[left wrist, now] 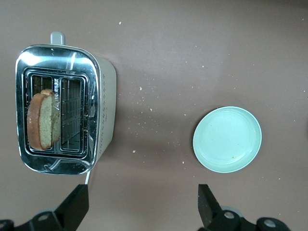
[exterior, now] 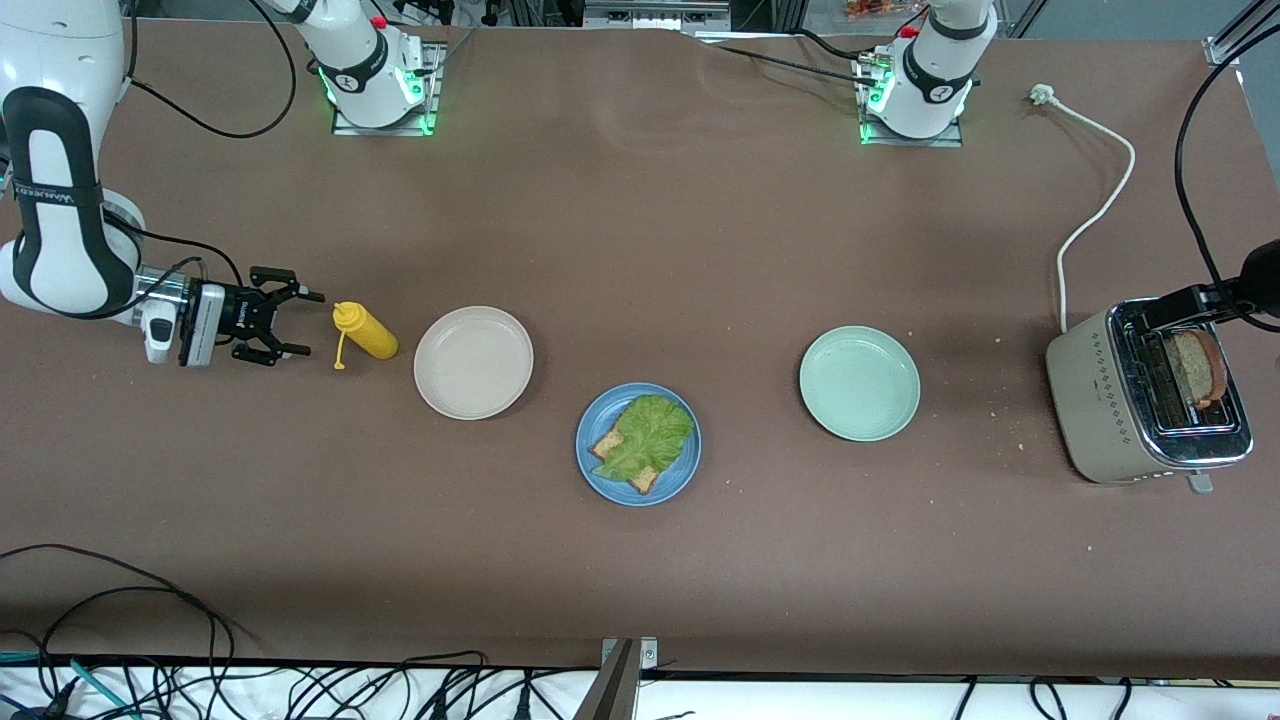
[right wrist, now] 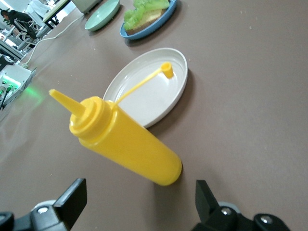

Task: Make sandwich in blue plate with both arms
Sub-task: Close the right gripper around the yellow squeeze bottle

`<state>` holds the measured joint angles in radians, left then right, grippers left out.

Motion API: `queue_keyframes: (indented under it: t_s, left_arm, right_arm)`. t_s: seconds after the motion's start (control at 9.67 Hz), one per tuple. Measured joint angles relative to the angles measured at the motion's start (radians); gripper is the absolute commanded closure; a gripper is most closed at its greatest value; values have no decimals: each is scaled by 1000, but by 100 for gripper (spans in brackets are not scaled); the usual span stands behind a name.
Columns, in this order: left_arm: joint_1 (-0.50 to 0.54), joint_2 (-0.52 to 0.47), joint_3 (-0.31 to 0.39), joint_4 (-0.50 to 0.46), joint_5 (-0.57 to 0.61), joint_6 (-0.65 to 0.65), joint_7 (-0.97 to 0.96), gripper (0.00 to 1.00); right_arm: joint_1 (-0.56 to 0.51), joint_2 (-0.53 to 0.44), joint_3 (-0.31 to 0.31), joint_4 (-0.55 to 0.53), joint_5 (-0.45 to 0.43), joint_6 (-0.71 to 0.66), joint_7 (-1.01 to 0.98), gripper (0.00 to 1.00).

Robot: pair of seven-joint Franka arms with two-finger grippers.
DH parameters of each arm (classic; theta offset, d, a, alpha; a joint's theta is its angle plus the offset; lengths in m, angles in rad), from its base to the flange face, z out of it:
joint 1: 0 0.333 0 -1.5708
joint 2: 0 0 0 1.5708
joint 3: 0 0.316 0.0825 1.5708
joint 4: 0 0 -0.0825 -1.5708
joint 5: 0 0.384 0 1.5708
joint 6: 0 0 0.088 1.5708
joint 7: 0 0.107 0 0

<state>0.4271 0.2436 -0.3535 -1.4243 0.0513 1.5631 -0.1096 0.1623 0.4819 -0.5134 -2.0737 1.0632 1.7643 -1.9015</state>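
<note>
While mostly cut off over the toaster, left hand gapes; right hand gapes beside the mustard bottle.

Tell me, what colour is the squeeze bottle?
Yellow squeeze bottle, cap off on its tether; clearest in the right wrist view.

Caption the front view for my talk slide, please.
Open right gripper faces a yellow squeeze bottle; left gripper hangs over the toaster; lettuce-topped bread waits on the blue plate.

blue plate, green lettuce, yellow bottle
</note>
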Motion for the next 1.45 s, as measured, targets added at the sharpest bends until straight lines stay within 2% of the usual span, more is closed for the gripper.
queue_keyframes:
  t_s: [0.41,0.83,1.24,1.45]
  left_arm:
    - [0,0,0,0,0,0,0,0]
    - [0,0,0,0,1,0,0,0]
    - [1,0,0,0,30,0,0,0]
    - [2,0,0,0,30,0,0,0]
  right_arm:
    - [0,-1,23,-22,56,82,-100,0]
    - [1,-1,44,-54,143,93,-284,0]
    - [4,-1,92,-66,221,95,-359,0]
    - [15,-1,96,-70,235,95,-387,0]
